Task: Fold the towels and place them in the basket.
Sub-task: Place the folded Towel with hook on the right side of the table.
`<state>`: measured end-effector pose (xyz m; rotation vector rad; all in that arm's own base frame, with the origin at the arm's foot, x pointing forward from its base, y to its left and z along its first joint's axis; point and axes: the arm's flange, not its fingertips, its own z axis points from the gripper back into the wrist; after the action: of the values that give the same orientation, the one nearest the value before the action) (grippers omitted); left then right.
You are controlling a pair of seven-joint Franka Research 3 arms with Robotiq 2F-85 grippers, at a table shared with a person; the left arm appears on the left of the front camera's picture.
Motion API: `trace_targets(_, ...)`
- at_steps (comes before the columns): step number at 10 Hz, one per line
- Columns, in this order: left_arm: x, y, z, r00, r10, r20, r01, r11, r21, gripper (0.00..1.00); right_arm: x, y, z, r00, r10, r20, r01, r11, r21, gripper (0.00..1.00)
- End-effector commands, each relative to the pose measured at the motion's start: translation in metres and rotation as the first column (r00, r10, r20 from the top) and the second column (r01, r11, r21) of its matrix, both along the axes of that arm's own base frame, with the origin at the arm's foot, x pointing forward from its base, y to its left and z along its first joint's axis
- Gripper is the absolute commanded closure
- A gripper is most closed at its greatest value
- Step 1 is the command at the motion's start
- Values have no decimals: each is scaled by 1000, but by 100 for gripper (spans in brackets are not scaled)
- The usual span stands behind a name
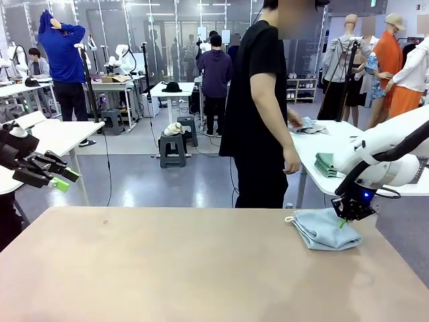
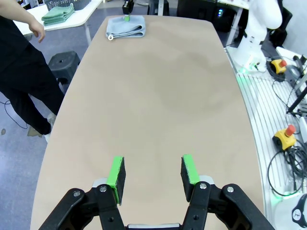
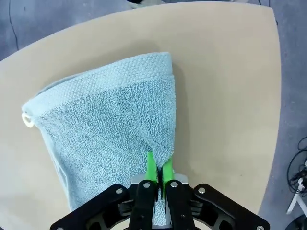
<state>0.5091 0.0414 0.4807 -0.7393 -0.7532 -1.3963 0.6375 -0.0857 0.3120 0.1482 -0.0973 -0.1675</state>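
Observation:
A folded light blue-grey towel (image 1: 325,229) (image 3: 110,129) lies on the far right of the tan table (image 1: 188,268), its white loop (image 1: 289,219) pointing left. My right gripper (image 1: 343,221) (image 3: 157,168) is shut on the towel's right edge, pinching a small ridge of cloth between the green pads. In the left wrist view the same towel (image 2: 125,26) lies at the table's far end with the right gripper (image 2: 126,18) on it. Off the table's left edge, my left gripper (image 1: 62,180) (image 2: 152,175) hovers open and holds nothing. A strip of the dark mesh basket (image 1: 421,177) peeks from behind the right arm.
A person in black (image 1: 258,114) stands at the far edge, hands near a white side table (image 1: 315,144). That table carries a green cloth stack (image 1: 326,164) and another crumpled blue-grey towel (image 1: 307,125). Emergency-stop boxes and cables (image 2: 283,136) lie beside the table.

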Motion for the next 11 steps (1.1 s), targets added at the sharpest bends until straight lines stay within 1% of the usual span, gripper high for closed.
trace_targets(1,-2,0,2,1000,-3,4,3,1000,-4,39,5,-7,2,999,-24,-32,24,1000,-8,95)
trace_targets(2,-2,0,2,1000,-3,4,3,1000,-4,39,4,-8,1,999,-32,-34,31,999,-11,82)
trace_targets(3,-2,0,2,1000,-3,4,3,1000,-4,39,3,-9,3,999,-36,-26,36,999,-12,75)
trace_targets(4,-2,0,2,1000,-3,4,3,1000,-4,39,1,-10,6,999,-40,-18,39,999,-15,62)
trace_targets(5,-2,0,2,1000,-3,4,3,1000,-4,39,-1,-10,11,999,-34,-10,34,999,-18,55)
trace_targets(6,-2,0,2,1000,-3,4,3,1000,-4,39,-3,-10,18,1000,-31,-1,31,999,-20,42)
trace_targets(7,-2,0,2,1000,-3,4,3,1000,-4,39,-6,-10,30,999,-31,17,31,999,-24,35)
trace_targets(8,-2,0,2,1000,-3,4,3,1000,-4,39,-12,-10,47,998,-44,37,45,998,-34,22)
trace_targets(9,-2,0,2,1000,-3,4,3,1000,-4,39,-26,-5,75,997,-56,52,58,997,-47,15)
trace_targets(10,-2,0,2,1000,-3,4,3,1000,-4,39,-49,8,114,994,-36,106,42,997,-58,2)
trace_targets(11,-2,0,2,1000,-3,4,3,1000,-4,39,-78,22,161,989,-59,133,71,994,-81,2)
